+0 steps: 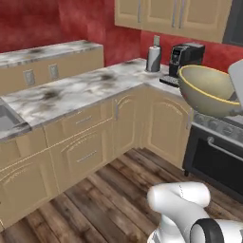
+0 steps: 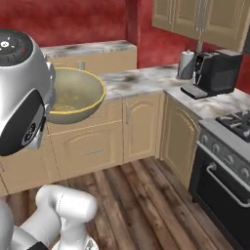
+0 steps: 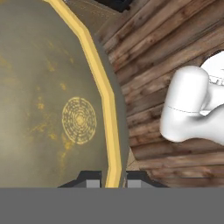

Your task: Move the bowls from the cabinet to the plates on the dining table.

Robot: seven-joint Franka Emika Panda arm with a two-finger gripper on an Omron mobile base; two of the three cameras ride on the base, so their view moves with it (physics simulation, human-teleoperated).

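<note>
1. Kitchen w/ red walls, marble counter (image 1: 71, 92), wood floor (image 1: 109, 199).
2. Gripper (image 3: 114, 180) was clamped on yellowish rim of olive-beige bowl (image 3: 52, 109), fingers either side.
3. Bowl hung in air, tilted, above floor, in front of stove (image 1: 218, 152).

You have, in the left base view: one deep olive-beige bowl (image 1: 207, 90) with a yellowish rim, held up in the air at the right and tilted so its opening faces you, in front of the stove (image 1: 216, 152) with its dark oven door. Behind the bowl on the marble counter (image 1: 71, 92), you see a black coffee machine (image 1: 184, 58) and, just beside it, a paper towel roll (image 1: 153, 58). Tan wall cabinets (image 1: 171, 16) with grey bar handles hang above. A sink (image 1: 7, 118) sits at the left edge. Beige base cabinets (image 1: 85, 142) stand on a wood floor (image 1: 104, 204).
</note>
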